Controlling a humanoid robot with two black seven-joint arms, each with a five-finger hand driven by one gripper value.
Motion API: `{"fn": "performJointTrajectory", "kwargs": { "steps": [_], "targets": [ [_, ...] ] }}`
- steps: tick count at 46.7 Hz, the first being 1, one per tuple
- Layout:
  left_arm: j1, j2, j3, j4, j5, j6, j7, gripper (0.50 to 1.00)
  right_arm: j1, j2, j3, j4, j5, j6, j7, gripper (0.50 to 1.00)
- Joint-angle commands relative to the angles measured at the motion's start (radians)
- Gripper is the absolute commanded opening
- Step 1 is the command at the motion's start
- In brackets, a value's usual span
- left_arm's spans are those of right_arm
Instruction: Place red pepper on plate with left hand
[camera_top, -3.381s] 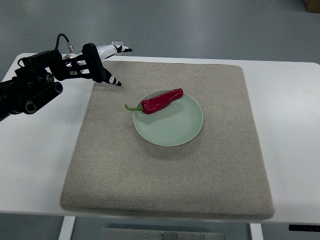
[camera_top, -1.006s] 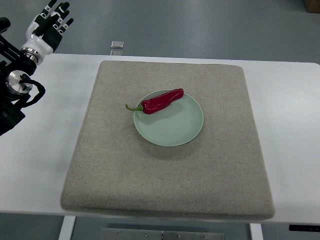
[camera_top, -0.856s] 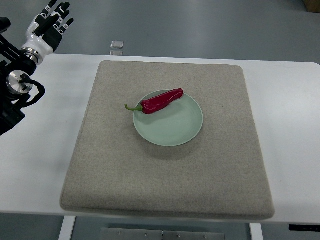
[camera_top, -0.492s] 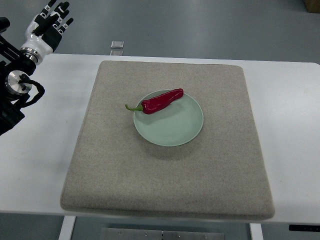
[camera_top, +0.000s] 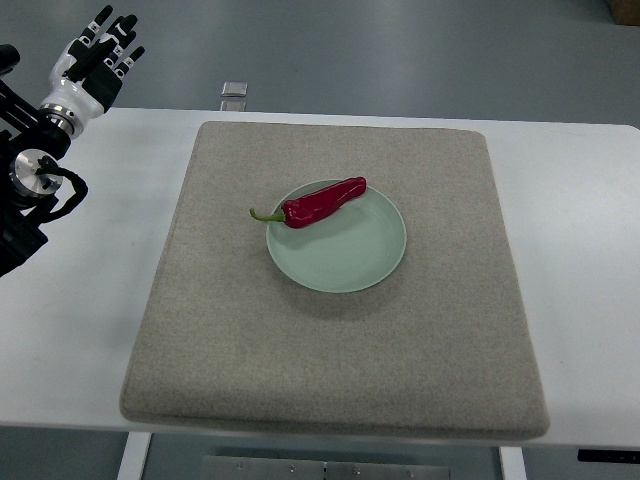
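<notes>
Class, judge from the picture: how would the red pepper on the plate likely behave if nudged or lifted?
The red pepper looks glossy, so probably slippery. Its long rounded body may roll sideways. It lies across the rim of the plate with its stem overhanging, so a nudge could tip it off.

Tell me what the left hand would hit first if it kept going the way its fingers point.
Probably nothing: the left hand points up and away past the table edge, over bare floor; depth unclear.

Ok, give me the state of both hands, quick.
Left hand: open, fingers spread, holding nothing.
Right hand: not in view.
</notes>
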Motion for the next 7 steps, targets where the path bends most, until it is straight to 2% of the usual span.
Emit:
{"fn": "performJointTrajectory", "kwargs": {
  "steps": [1,7],
  "targets": [
    [0.000,-0.001,0.000,0.000,0.000,0.000,0.000,0.990,0.002,0.000,0.000,0.000,0.002,0.004,0.000,0.928],
    [0.000,-0.003,0.000,0.000,0.000,0.000,0.000,0.990,0.005,0.000,0.001,0.012,0.002,0.008,0.001,0.928]
  ]
}}
